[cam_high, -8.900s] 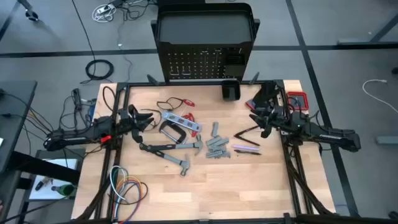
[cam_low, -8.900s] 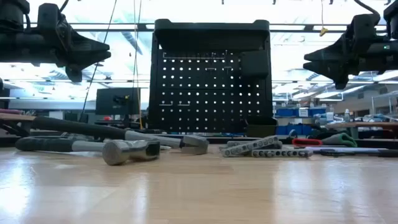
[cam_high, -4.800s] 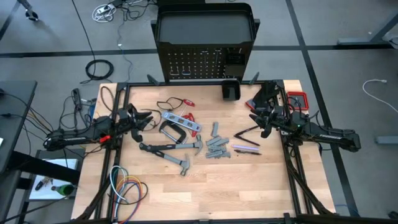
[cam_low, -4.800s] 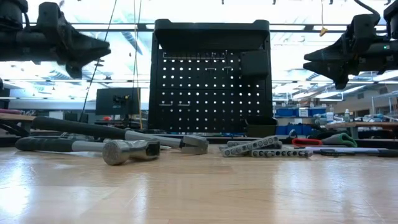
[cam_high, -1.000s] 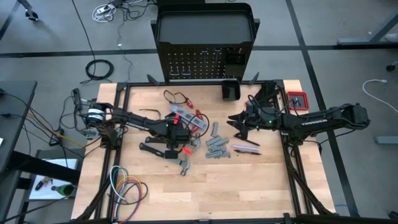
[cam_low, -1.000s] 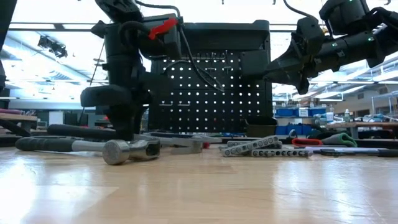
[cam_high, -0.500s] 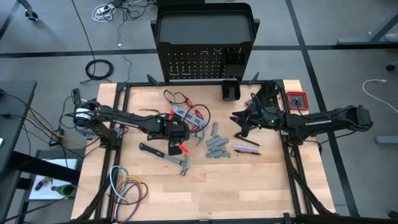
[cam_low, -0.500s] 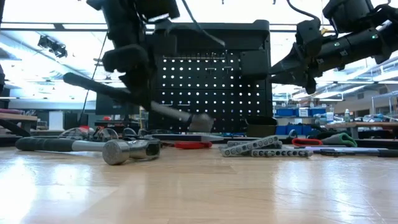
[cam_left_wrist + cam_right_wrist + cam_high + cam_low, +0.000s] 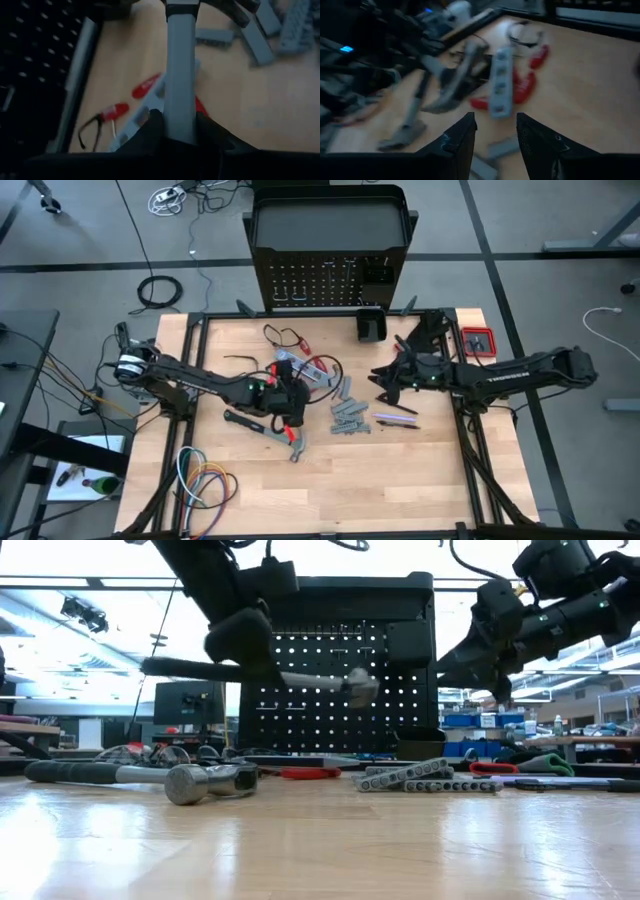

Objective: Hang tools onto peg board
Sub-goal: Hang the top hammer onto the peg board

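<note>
My left gripper (image 9: 243,640) is clamped on the shaft of a steel hammer (image 9: 300,680), which hangs in the air above the surface (image 9: 400,470). In the low view its long axis runs level, side to side, with the dark handle end toward that picture's left and the steel head (image 9: 358,687) toward its right, in front of the peg board (image 9: 340,690). The left wrist view looks down the grey shaft (image 9: 179,75) between my fingers (image 9: 152,125), the shaft pointing away over the wood. From above, my left gripper (image 9: 283,402) is over the middle-left of the surface, above the tool pile. A second hammer (image 9: 140,778) lies flat on the wood, its head (image 9: 205,783) nearest the low camera. The silver level (image 9: 303,370) and red-handled pliers (image 9: 312,370) lie just beyond my gripper, and the grey perforated beams (image 9: 348,412) lie to its right. My right gripper (image 9: 385,383) hovers over the right side with its fingers (image 9: 460,140) spread and nothing between them; the blur there leaves me unsure how near the tools it is. The peg board stands upright at the far edge. Coiled coloured cables (image 9: 203,480) rest at the near left corner. Behind is a workshop with bright ceiling lights and benches.
</note>
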You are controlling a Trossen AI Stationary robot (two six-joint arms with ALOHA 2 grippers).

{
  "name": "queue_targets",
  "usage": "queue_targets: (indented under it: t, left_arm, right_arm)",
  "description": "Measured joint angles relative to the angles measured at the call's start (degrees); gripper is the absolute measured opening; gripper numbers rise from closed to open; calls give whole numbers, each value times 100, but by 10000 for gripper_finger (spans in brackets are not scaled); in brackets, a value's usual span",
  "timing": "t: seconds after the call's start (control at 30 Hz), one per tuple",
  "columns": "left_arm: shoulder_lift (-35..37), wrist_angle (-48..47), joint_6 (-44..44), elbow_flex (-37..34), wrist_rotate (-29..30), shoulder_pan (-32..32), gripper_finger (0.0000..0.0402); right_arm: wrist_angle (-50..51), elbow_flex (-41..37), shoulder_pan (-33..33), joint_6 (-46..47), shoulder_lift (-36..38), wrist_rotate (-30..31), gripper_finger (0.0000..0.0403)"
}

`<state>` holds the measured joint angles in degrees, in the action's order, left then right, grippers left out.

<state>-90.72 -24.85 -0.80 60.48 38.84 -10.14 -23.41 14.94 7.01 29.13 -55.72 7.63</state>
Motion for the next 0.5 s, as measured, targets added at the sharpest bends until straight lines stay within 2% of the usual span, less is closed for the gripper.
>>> queue_targets:
  t: [0.17, 0.3, 0.5]
  left_arm:
    - [-2, 988, 710, -394, 687, -12, 75]
    - [-4, 2092, 1403, -769, 1245, -10, 75]
    - [-4, 3873, 2283, -1260, 1739, -10, 75]
  right_arm:
    - [-851, 0, 7, 303, -352, -434, 155]
    - [-1241, 0, 73, 439, -716, -426, 156]
    - [-1586, 0, 109, 607, -1244, -459, 162]
